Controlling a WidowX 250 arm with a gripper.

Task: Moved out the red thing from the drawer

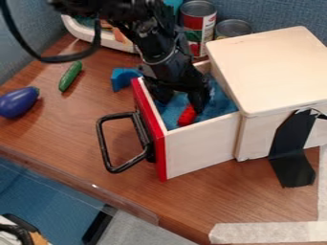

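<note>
- One black end effector (181, 103) is hanging down inside the pulled-out drawer (199, 152), its two fingers standing apart, clearly open.
- Finger nearer the red drawer front (148, 129) is sitting just inside it; the other finger is reaching lower, toward the wooden box (275, 67).
- Red thing (187, 116) is lying in the drawer on blue lining (220, 103), right beside the tip of the finger nearer the box; can't tell if they are touching.
- End effector isn't visibly gripping anything.
- Black handle (103, 139) is sticking out from the drawer front.
- Black tape (290, 143) is running down the box onto the brown tabletop (83, 127).
- Blue block (120, 79) is sitting near the drawer's far front corner.
- Green cucumber (70, 75) and purple eggplant (18, 102) are lying well apart from the drawer.
- Two cans, one taller (198, 24), one shorter (233, 28), are standing behind.
</note>
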